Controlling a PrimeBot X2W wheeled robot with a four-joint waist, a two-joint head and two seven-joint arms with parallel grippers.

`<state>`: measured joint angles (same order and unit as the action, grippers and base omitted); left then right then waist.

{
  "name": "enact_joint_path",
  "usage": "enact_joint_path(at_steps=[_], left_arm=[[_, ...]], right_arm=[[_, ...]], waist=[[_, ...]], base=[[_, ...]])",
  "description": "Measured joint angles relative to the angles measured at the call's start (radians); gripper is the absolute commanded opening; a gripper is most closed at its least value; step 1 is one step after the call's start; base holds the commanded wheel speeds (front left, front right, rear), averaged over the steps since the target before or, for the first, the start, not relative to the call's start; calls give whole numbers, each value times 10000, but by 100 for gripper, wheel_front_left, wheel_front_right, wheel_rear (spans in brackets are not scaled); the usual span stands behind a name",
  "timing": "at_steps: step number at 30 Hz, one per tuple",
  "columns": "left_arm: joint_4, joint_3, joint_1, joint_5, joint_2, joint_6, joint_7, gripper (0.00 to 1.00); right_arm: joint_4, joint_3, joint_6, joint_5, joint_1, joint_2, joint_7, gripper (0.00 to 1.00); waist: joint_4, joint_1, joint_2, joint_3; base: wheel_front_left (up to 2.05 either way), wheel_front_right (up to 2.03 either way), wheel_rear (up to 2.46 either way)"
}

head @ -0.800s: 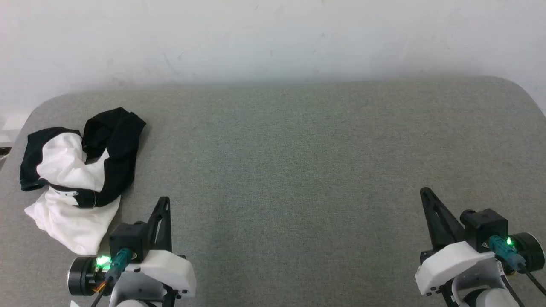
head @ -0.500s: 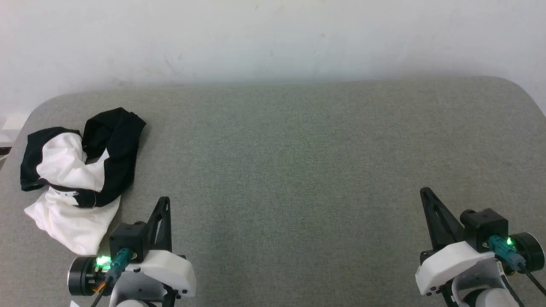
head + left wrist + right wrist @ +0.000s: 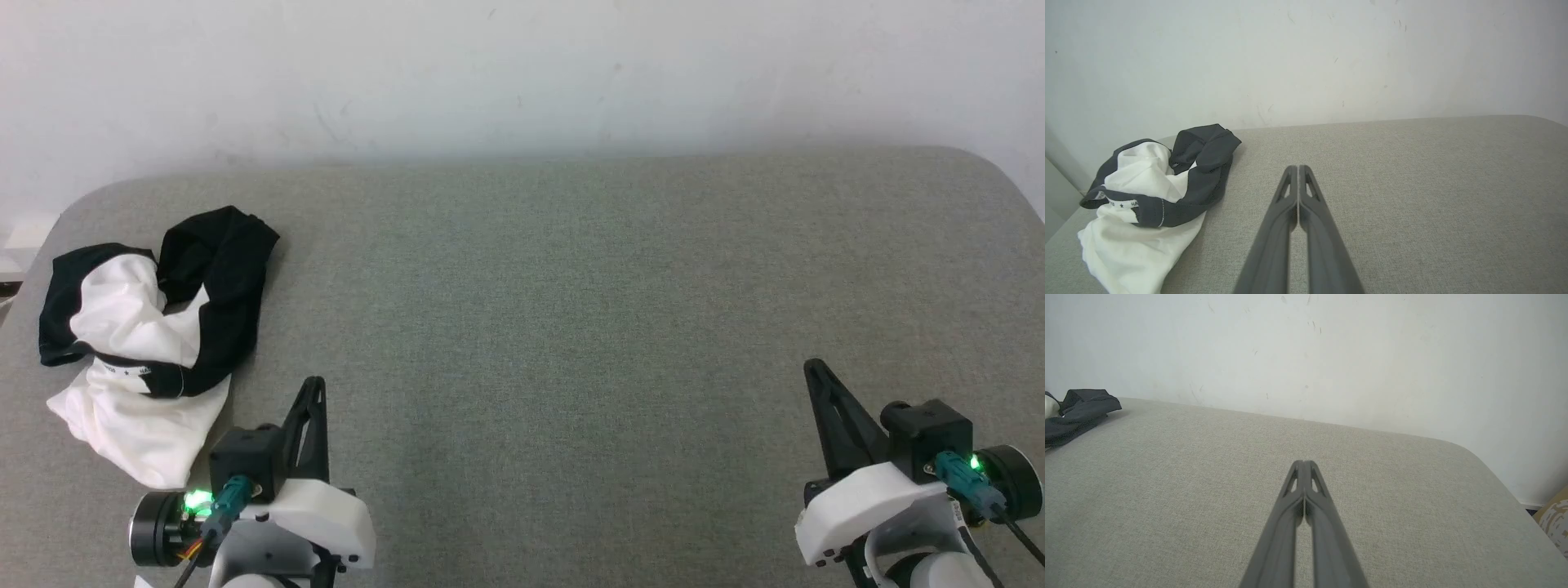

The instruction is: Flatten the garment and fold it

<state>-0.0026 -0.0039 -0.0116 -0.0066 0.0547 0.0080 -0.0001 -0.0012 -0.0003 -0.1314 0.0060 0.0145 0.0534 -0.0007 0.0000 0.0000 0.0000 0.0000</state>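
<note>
Neither of my grippers holds anything. My left gripper (image 3: pixel 315 388) has its two fingers pressed together, and so does my right gripper (image 3: pixel 814 369); both point forward over the grey padded surface (image 3: pixel 571 310). The garment (image 3: pixel 135 318) lies in a crumpled heap ahead of my left gripper and off to its left, near it but not touching. It is well apart from my right gripper, far to that gripper's left. A black sleeve (image 3: pixel 233 245) is wrapped over the white body, and the lettered neck tape (image 3: pixel 1122 203) shows across the middle. I judge that flattening has not begun and that this step is the reach for a first hold. Next I would need to part my left fingers, swing left and forward to the heap, and pinch the white edge nearest me. Then I would bring the right gripper across so the two can draw the cloth out flat.
</note>
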Motion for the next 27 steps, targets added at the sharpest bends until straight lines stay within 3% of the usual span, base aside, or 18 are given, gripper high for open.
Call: enact_joint_path(at_steps=[27], left_arm=[[0,0,0,0,0,0,0,0]], right_arm=[[0,0,0,0,0,0,0,0]], waist=[[0,0,0,0]], base=[[0,0,0]])
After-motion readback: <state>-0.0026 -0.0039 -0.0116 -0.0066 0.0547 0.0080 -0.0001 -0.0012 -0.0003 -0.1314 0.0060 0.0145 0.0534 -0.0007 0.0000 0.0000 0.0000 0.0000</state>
